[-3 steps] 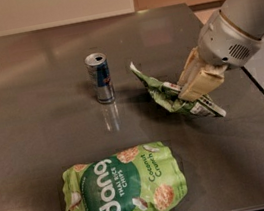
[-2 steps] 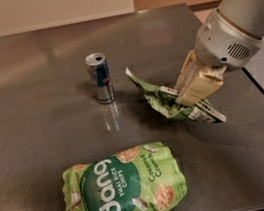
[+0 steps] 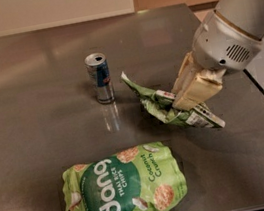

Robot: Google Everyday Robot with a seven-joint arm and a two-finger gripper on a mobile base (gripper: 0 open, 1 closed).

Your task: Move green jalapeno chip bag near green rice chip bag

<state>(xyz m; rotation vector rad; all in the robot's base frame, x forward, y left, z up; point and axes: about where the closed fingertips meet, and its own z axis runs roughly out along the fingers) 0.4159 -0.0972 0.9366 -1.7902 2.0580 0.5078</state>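
I see a glossy dark-grey table (image 3: 28, 95), beige wall (image 3: 44, 9) along the top | gripper (image 3: 184, 99) centre right, cream jaws opening around crinkled dark-green bag (image 3: 154, 104) | puffy light-green bag (image 3: 124, 190) flat at bottom centre, apart | metal can (image 3: 100, 78) upright, centre left

Dark kitchen counter (image 3: 37, 144) beneath robot hand (image 3: 178, 103)

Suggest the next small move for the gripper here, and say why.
Probably finish letting go of the green jalapeno chip bag: the gripper, right of the can, is opening around it, and bare table separates it from the green rice chip bag lying nearer the camera.
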